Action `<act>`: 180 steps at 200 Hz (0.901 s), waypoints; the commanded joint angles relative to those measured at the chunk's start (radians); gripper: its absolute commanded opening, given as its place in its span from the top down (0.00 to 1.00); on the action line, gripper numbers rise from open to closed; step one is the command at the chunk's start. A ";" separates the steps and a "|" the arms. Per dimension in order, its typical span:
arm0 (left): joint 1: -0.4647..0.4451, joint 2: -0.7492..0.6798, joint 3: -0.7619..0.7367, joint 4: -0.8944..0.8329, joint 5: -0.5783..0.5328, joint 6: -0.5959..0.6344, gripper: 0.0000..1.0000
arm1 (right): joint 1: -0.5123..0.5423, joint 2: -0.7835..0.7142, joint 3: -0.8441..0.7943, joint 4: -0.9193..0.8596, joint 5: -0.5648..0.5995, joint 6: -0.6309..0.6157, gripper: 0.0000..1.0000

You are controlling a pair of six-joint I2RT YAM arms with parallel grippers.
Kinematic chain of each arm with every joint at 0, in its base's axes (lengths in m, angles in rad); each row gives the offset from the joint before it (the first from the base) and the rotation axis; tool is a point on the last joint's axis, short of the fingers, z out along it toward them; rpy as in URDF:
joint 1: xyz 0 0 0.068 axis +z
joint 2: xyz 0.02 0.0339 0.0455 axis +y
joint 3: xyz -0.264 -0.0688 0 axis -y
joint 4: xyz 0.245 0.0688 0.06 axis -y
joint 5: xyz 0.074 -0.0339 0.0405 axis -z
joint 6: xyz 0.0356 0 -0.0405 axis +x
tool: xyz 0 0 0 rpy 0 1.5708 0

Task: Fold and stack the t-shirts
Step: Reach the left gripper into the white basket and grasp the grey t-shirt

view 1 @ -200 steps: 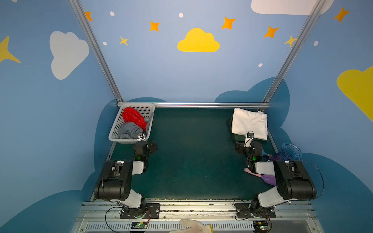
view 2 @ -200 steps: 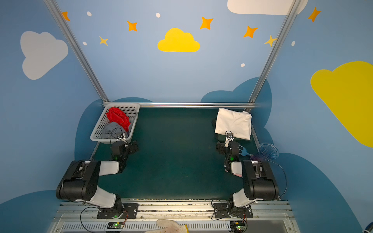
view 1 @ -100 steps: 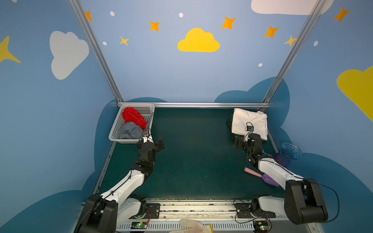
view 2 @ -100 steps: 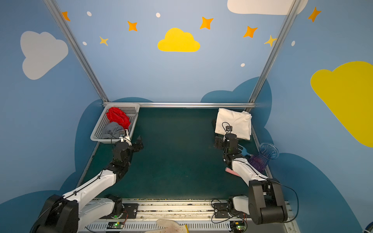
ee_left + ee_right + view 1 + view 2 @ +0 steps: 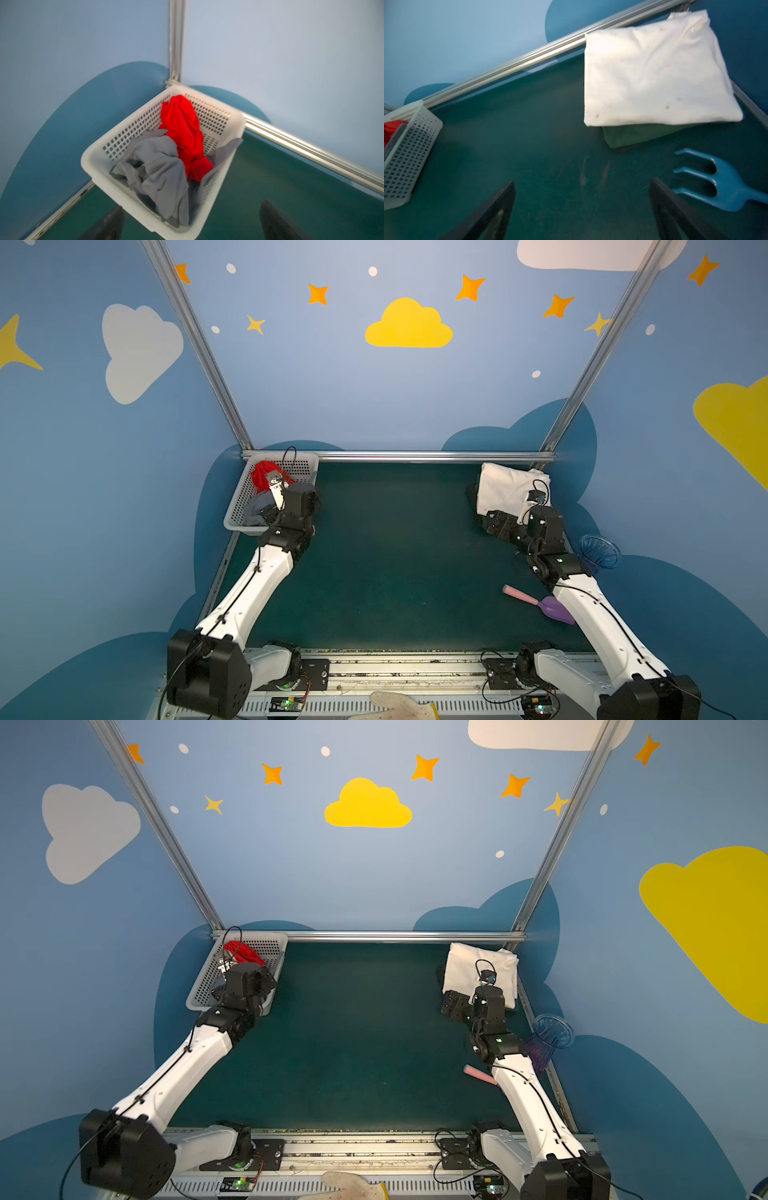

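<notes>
Ten o'clock: red t-shirt (image 5: 180, 124), grey t-shirt (image 5: 158, 166) crumpled in basket (image 5: 91, 160), left end effector (image 5: 191, 220) released close by. Two o'clock: folded cream t-shirt (image 5: 654, 76), right end effector (image 5: 582, 185) released nearby.

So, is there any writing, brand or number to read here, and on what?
No readable text. The white perforated plastic basket, folded cream-white t-shirt, crumpled red t-shirt and slate grey t-shirt are plain; the walls show only clouds and stars.
Any print on the small circuit boards at the front is too small to read.
</notes>
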 commanded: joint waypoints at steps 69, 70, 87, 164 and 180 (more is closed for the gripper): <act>0.309 0.230 0.171 -0.235 0.415 -0.197 0.20 | 0.010 -0.071 -0.003 -0.217 -0.103 -0.019 0.02; 0.310 0.232 0.169 -0.233 0.419 -0.198 0.20 | 0.010 -0.071 -0.003 -0.216 -0.105 -0.019 0.02; 0.342 0.278 0.192 -0.246 0.463 -0.209 0.28 | 0.012 -0.083 -0.004 -0.216 -0.128 -0.005 0.02; 0.359 0.508 0.411 -0.398 0.584 -0.183 0.45 | 0.013 -0.142 -0.019 -0.255 -0.137 0.004 0.02; 0.358 0.518 0.436 -0.403 0.603 -0.183 0.61 | 0.013 -0.162 -0.029 -0.263 -0.132 0.009 0.02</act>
